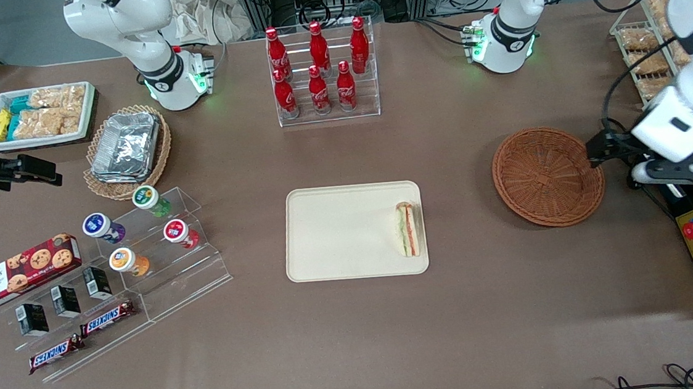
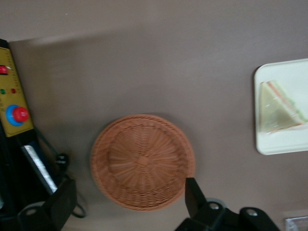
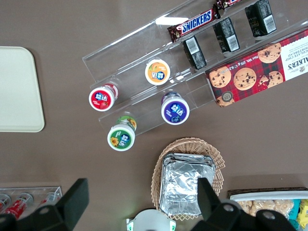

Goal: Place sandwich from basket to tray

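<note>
Brown bench (image 1: pixel 467 308) carries everything. Tray (image 1: pixel 337 232) sits mid-bench, flat. Basket (image 1: pixel 548 177) lies beside it toward the working arm's end, apart from the tray, nothing in it. Gripper (image 2: pixel 127 199) hangs above the basket's edge, toward the working arm's end, fingers (image 2: pixel 192 195) spread wide, holding nothing. Sandwich (image 1: pixel 407 228) lies on the tray, against the rim nearest the basket, filling layers showing. Wrist view shows the same sandwich (image 2: pixel 279 107) on the tray (image 2: pixel 284 142).
</note>
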